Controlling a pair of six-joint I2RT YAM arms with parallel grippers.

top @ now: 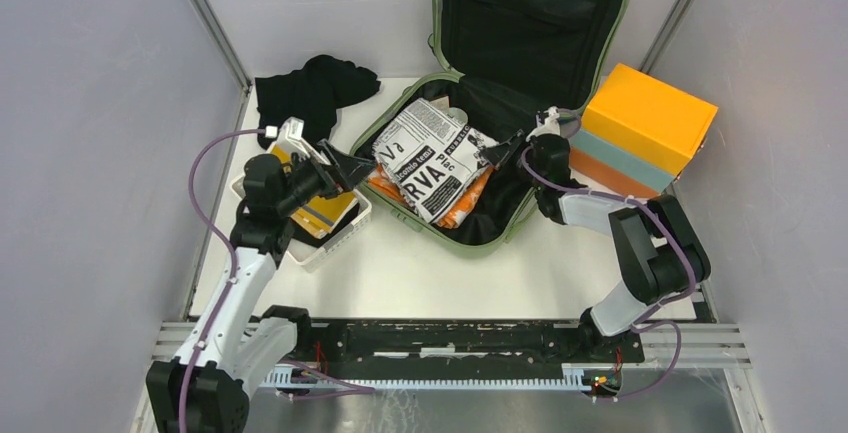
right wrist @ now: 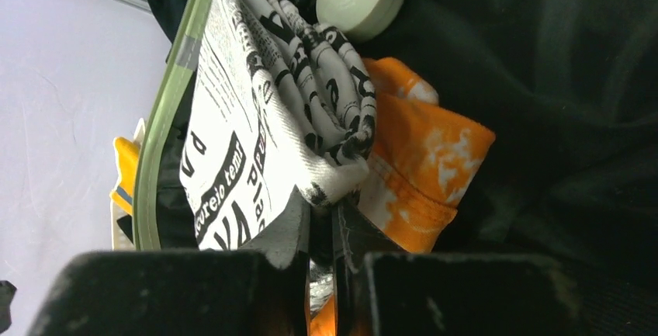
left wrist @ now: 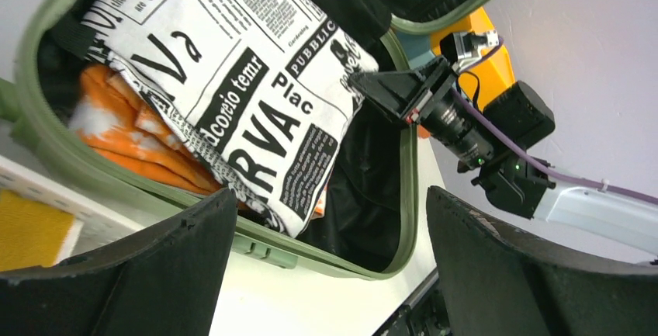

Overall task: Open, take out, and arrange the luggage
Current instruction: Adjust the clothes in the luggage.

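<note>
Right gripper is pinching the newsprint cloth inside the luggage, which is lying open mid-table with its lid standing up. That arm is reaching in low from the right. Left wrist: left gripper is hanging wide apart, empty, just outside the near rim. Right wrist: fingers are nipping the cloth's hem beside the orange garment. Shell is looking stiff; contents look soft, light and floppy, so bunched folds are likely gripping best.

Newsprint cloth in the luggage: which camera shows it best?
Left wrist: the newsprint cloth fills the frame, lettering legible, over an orange cloth in the luggage. Top external shows it smaller; right wrist shows its edge pinched between the right fingers.
</note>
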